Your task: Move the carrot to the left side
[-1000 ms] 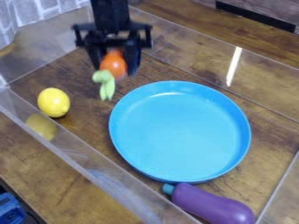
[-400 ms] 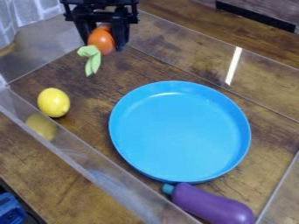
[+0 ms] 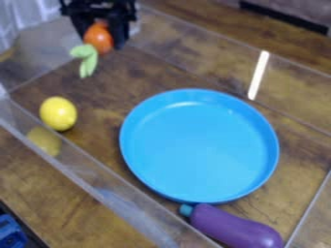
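The carrot (image 3: 95, 41) is a small orange toy with a light green leafy top hanging down toward the lower left. It hangs above the wooden table (image 3: 195, 53) at the upper left of the camera view. My gripper (image 3: 97, 31) is shut on its orange body, coming down from the top edge of the frame. Most of the arm is cut off by the frame edge.
A round yellow lemon (image 3: 57, 112) lies at the left, below the carrot. A large blue plate (image 3: 145, 155) fills the middle right. A purple eggplant (image 3: 235, 231) lies at the bottom edge. A clear plastic wall (image 3: 91, 174) runs along the front left.
The gripper has carried the carrot up and to the left in the picture, away from the blue plate. The lemon, plate and eggplant stayed put.
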Motion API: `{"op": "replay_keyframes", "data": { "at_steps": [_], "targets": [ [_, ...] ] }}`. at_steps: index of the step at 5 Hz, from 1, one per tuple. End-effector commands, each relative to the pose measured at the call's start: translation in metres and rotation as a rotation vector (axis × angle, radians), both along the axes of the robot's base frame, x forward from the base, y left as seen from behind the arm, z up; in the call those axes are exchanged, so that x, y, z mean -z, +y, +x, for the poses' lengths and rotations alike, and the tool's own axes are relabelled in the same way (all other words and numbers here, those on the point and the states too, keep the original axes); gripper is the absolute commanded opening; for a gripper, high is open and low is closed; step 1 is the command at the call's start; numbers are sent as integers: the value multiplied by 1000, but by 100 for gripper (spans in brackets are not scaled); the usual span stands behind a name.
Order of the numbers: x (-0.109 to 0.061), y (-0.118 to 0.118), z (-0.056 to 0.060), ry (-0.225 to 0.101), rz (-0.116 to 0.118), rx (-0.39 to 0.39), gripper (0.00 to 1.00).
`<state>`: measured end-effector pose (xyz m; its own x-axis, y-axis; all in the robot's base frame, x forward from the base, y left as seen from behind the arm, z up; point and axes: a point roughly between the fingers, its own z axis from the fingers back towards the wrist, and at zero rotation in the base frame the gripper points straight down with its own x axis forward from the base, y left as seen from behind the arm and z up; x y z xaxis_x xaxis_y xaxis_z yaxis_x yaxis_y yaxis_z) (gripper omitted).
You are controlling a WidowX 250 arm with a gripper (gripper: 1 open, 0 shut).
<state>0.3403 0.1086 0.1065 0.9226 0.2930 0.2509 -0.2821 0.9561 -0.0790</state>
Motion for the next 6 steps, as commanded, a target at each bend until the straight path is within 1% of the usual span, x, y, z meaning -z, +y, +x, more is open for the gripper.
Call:
{"op": "replay_keyframes", "data": {
  "at_steps": [1, 2, 3, 4, 6],
  "targets": [
    [-3, 19, 2, -51, 29, 20, 0],
    [7, 27, 7, -48, 44, 46, 0],
    [14, 27, 12, -55, 49, 76, 0],
    [18, 37, 17, -64, 62, 97, 0],
    [34, 51, 30, -45, 79, 84, 0]
  ]
}}
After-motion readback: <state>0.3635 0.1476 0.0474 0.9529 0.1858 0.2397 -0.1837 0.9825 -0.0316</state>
